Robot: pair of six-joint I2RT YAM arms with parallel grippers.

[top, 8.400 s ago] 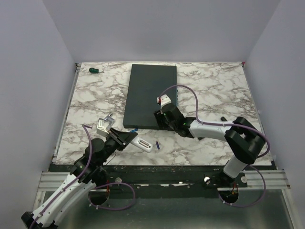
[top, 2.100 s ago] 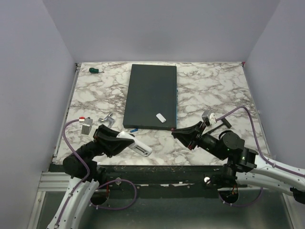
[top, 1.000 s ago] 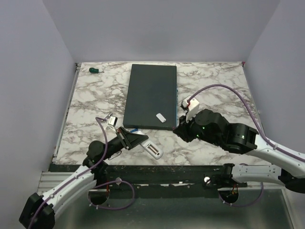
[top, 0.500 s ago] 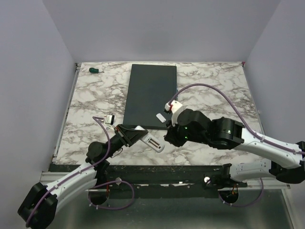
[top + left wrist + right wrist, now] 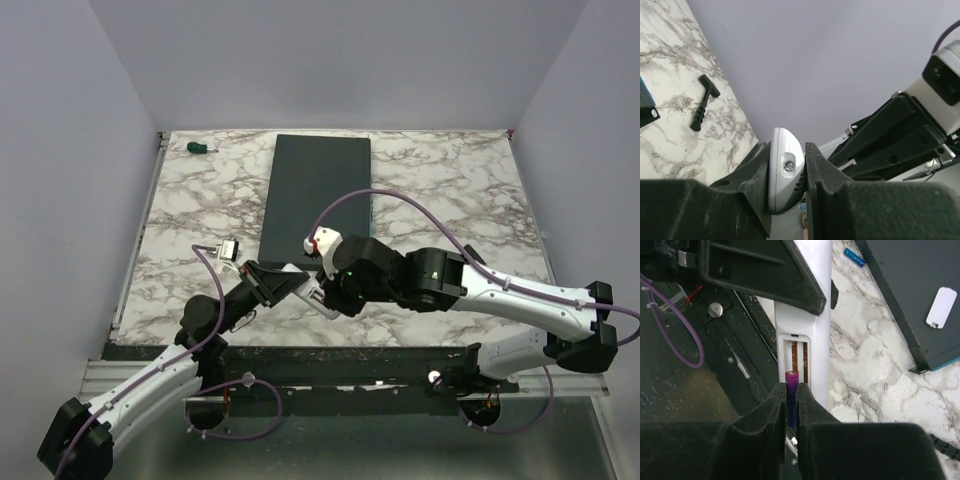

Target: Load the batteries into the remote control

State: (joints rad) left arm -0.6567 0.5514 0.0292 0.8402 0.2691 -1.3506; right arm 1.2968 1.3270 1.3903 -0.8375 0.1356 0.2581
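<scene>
Left end effector [image 5: 274,283]: fingers closed on the remote control [image 5: 312,293], clamping one end from both sides. In the left wrist view the rounded white end of the remote [image 5: 785,167] sits pinched between the two black pads, with a small screw visible in it.

Remote orientation: in the top view the long axis runs diagonally, from the gripped end at upper left to the free end at lower right, near the front edge of the counter [image 5: 450,180]. In the right wrist view the back of the remote [image 5: 812,325] faces the camera. The battery bay [image 5: 798,357] is uncovered, showing two brownish slots side by side along the long axis.

Right end effector [image 5: 790,390]: fingers pressed together on the purple battery [image 5: 791,382]. The battery's long axis is roughly in line with the remote's. Its purple tip sticks out past the fingertips at the near end of the left slot. Cannot tell whether it touches the bay.

The blue battery [image 5: 854,257] lies flat on the counter, just beside the edge of the dark grey slab [image 5: 910,280]. The white cover piece [image 5: 941,307] lies on that slab.
</scene>
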